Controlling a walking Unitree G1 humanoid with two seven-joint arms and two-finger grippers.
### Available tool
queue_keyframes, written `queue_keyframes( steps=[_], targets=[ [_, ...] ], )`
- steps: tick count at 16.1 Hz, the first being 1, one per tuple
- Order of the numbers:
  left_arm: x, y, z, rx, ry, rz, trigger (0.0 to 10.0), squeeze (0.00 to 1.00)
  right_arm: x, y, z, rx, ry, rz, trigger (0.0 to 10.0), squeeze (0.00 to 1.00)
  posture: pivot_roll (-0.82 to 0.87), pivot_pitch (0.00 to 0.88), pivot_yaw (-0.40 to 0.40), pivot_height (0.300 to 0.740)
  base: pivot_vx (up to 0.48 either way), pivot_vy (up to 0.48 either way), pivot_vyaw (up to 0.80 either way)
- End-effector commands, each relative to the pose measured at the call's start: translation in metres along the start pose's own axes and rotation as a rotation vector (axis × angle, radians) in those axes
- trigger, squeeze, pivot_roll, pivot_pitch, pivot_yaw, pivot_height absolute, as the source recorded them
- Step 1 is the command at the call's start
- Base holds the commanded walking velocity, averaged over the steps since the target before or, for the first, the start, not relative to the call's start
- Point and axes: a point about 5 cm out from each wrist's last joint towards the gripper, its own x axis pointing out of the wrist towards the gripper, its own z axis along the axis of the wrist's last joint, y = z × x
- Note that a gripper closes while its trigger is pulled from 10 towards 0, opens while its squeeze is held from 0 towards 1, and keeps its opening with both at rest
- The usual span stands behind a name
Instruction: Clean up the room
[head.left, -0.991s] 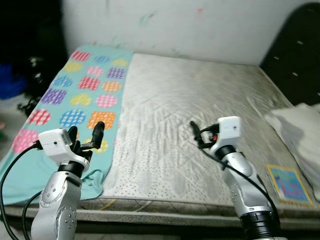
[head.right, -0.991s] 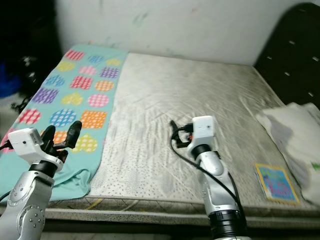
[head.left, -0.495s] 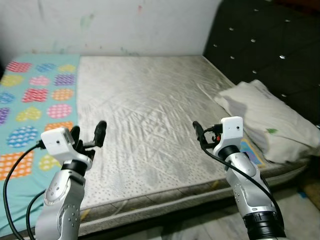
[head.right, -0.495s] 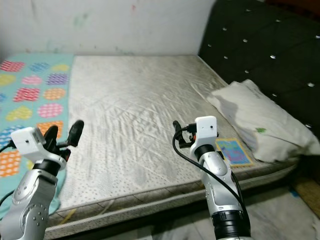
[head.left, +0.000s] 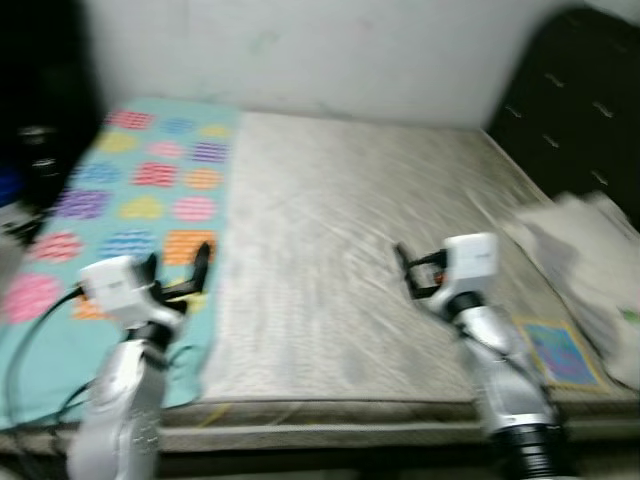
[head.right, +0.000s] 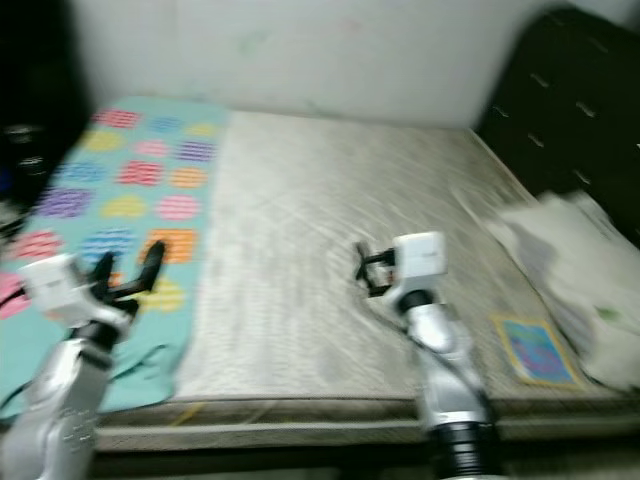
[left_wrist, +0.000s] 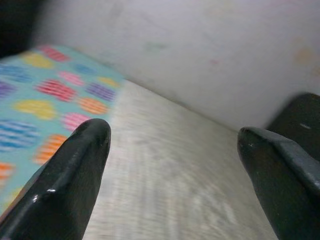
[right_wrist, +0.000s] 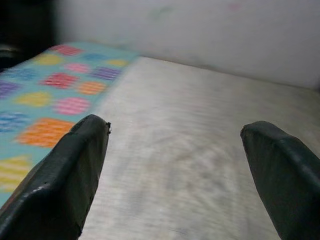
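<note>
A bare mattress (head.left: 350, 250) carries a teal patterned blanket (head.left: 120, 200) at left, white pillow (head.left: 590, 250) and colourful book (head.left: 558, 352) at right. Left end effector (head.left: 175, 275) and right end effector (head.left: 412, 272) hover spread, empty.

Two silver arms, white wrist blocks, black fingers.

Left end effector (head.left: 175, 268) and right end effector (head.left: 408, 272) each built of two long black fingers, glossy and rounded at the tips (left_wrist: 80, 165) up close. Boxy white housing at each wrist, a small red spot on the right one. Rounded silver segments below, black collar low on the right arm. Black cables looping beside the left arm.
</note>
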Motion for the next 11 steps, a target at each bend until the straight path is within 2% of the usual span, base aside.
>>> queue_keyframes(
  steps=[1, 11],
  targets=[
    [0.0029, -0.0063, -0.0029, -0.013, 0.013, -0.021, 10.0, 0.00, -0.0014, -0.0098, 0.0018, -0.015, -0.001, -0.027, 10.0, 0.00, -0.01, 0.000, -0.076, 0.740, 0.000, 0.480, 0.00],
    [0.0033, -0.0012, -0.0037, 0.006, -0.001, -0.001, 10.0, 0.00, 0.0004, -0.0066, 0.0026, -0.022, 0.003, 0.026, 10.0, 0.00, -0.01, 0.000, -0.090, 0.740, 0.000, 0.480, 0.00]
  ],
)
